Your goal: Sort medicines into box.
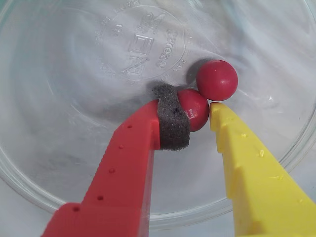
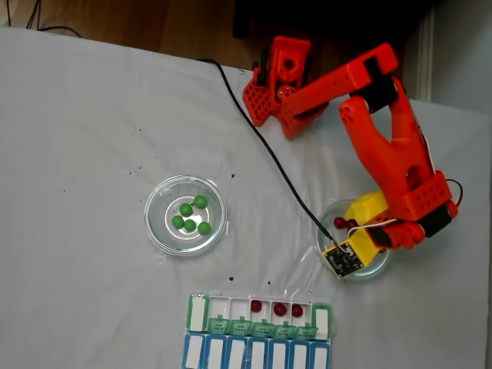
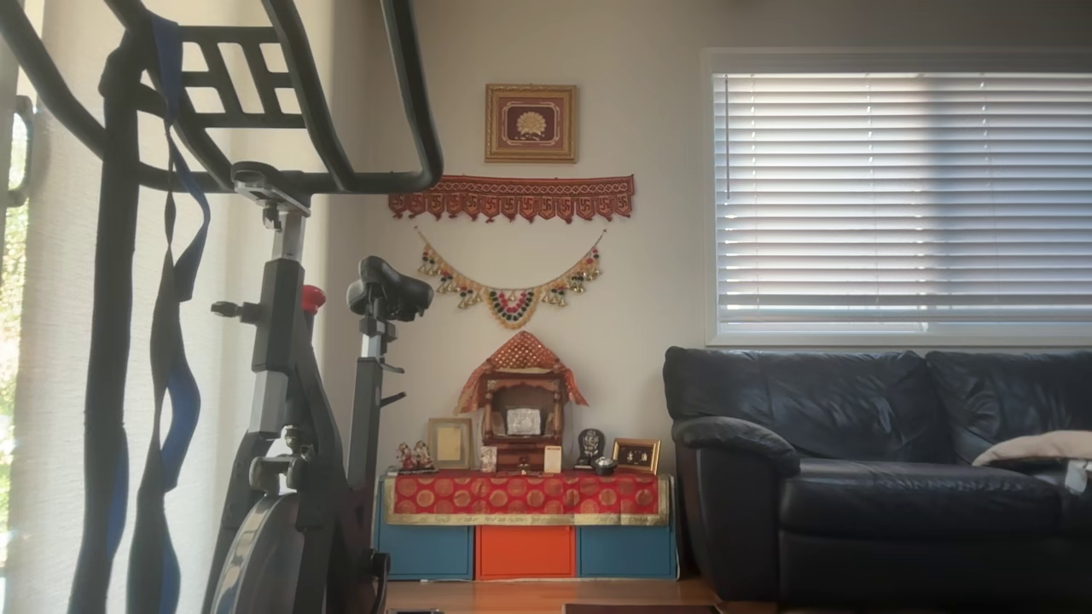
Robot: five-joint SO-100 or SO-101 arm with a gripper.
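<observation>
Wrist view: end effector [image 1: 197,111] around round red ball [image 1: 193,109].

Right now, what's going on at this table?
The orange arm has its gripper down in the right glass dish, closing around one red ball while a second red ball sits touching it. Three red balls already lie in open compartments of the green-lidded pill box. Five green balls wait in the left glass dish.
</observation>
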